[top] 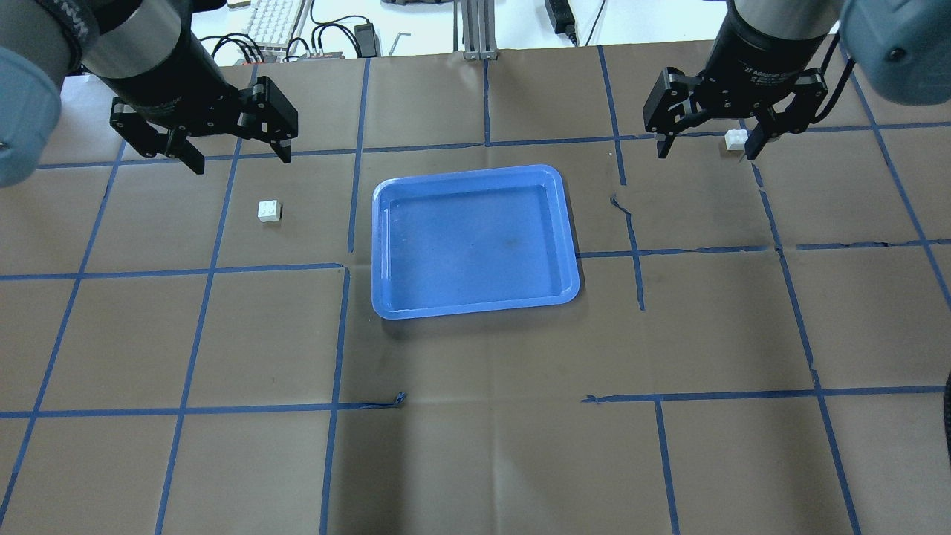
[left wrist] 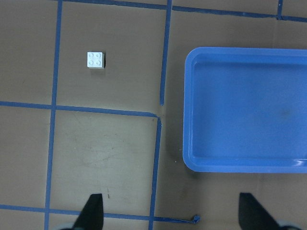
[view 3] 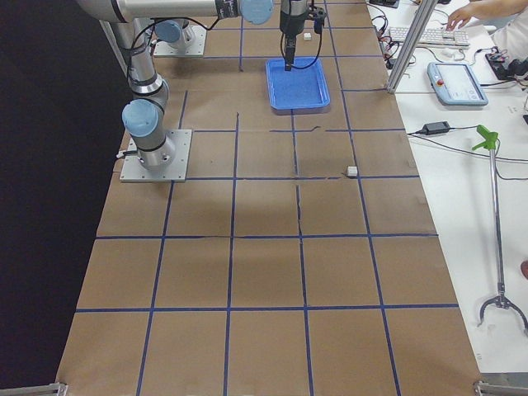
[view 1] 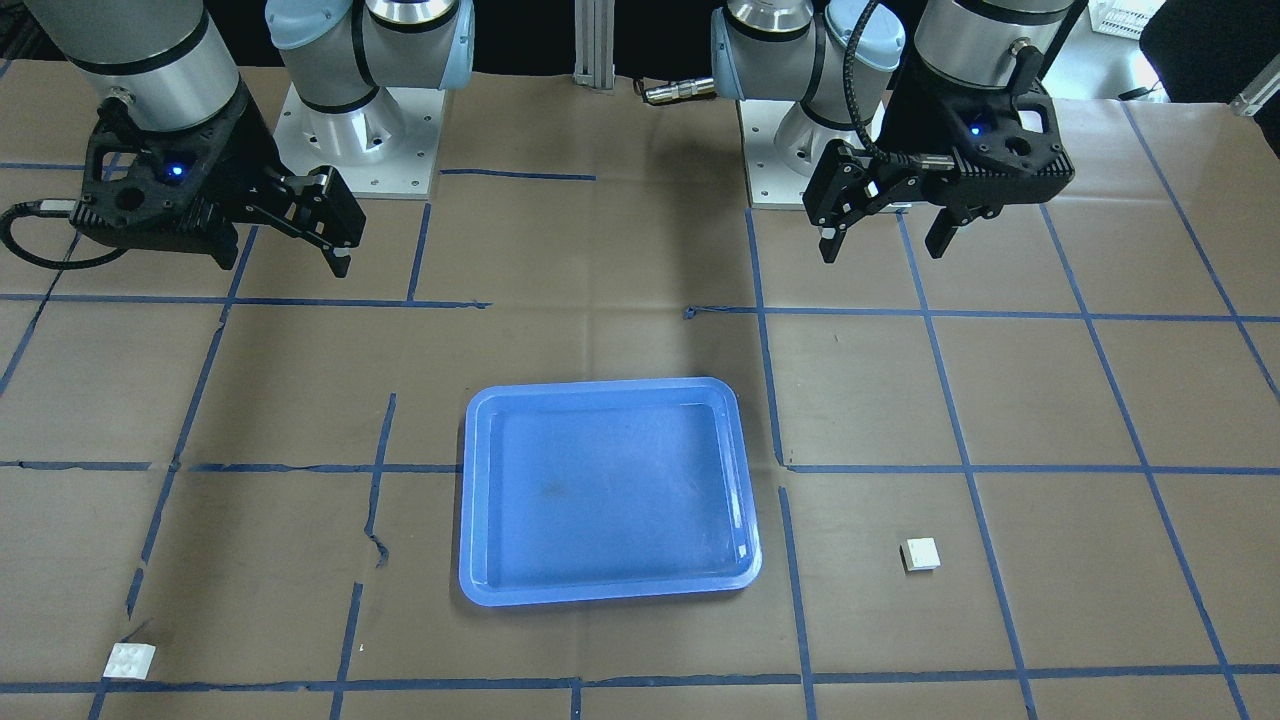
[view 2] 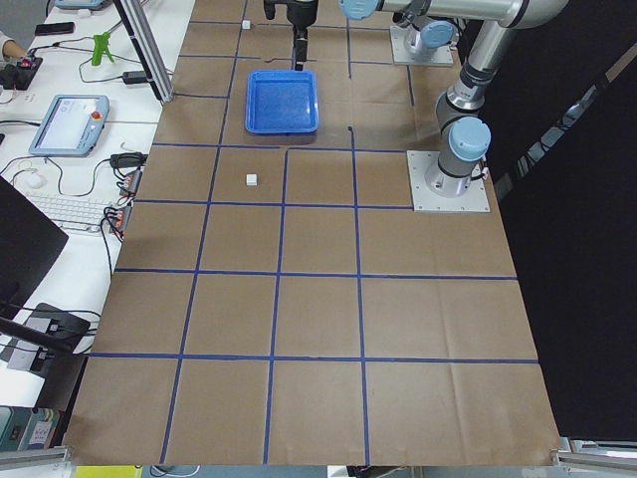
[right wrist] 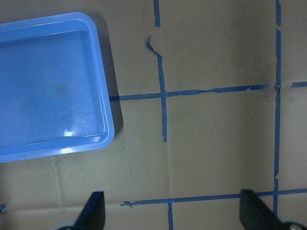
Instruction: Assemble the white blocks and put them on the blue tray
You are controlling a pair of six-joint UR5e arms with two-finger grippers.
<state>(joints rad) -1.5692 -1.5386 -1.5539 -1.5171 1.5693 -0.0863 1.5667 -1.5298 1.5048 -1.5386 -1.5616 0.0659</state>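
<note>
The blue tray (top: 475, 241) lies empty at the table's middle, also in the front view (view 1: 600, 490). One white block (top: 270, 211) lies left of the tray, studs up, just below my left gripper (top: 241, 152), which hovers open and empty. It shows in the left wrist view (left wrist: 95, 60), left of the tray (left wrist: 249, 110). The other white block (top: 736, 139) lies far right, well below my open, empty right gripper (top: 706, 145). In the front view the blocks are at the lower right (view 1: 920, 554) and lower left (view 1: 130, 660). The right wrist view shows the tray (right wrist: 48, 86), no block.
Brown paper with blue tape lines (top: 349, 264) covers the table. The arm bases (view 1: 360, 130) stand at the robot's edge. A keyboard (top: 275, 22) and cables lie beyond the far edge. A teach pendant (view 3: 458, 82) and a grabber tool (view 3: 495, 223) lie on the side bench.
</note>
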